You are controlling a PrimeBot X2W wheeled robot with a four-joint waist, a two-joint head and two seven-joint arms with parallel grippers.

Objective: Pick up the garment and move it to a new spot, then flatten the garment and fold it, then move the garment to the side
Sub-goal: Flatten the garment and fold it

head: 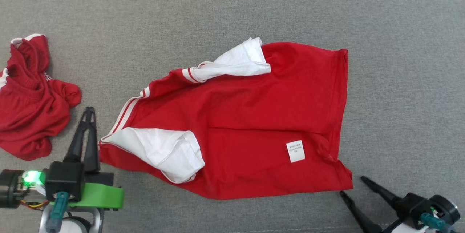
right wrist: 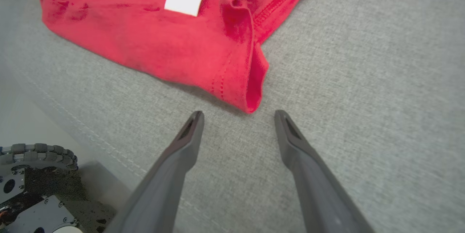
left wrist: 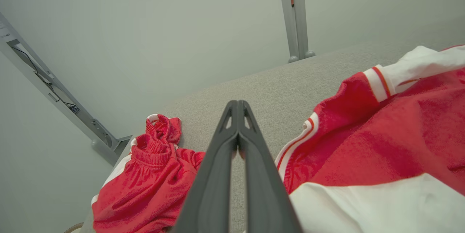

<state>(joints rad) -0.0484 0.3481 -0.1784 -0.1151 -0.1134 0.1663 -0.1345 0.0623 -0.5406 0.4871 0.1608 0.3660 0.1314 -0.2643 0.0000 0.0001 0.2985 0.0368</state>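
The grey counter [head: 399, 25] spreads across everything in front of me. The shirt [head: 254, 116] lies in the middle of it, red and mostly flat. Its hem is toward my right and both white sleeves are folded onto the body. A second red garment, the shorts [head: 29, 109], sits crumpled at my far left, well apart from the shirt. My left claw [head: 89, 110] is pressed shut with nothing in it. It points up the bare strip between the shorts and the shirt's striped edge, just beside the near sleeve. My right claw [right wrist: 238, 115] is spread wide and empty, its tips on either side of the shirt's near hem corner and just short of it. A small white label [head: 295, 151] shows on the red cloth near that corner.
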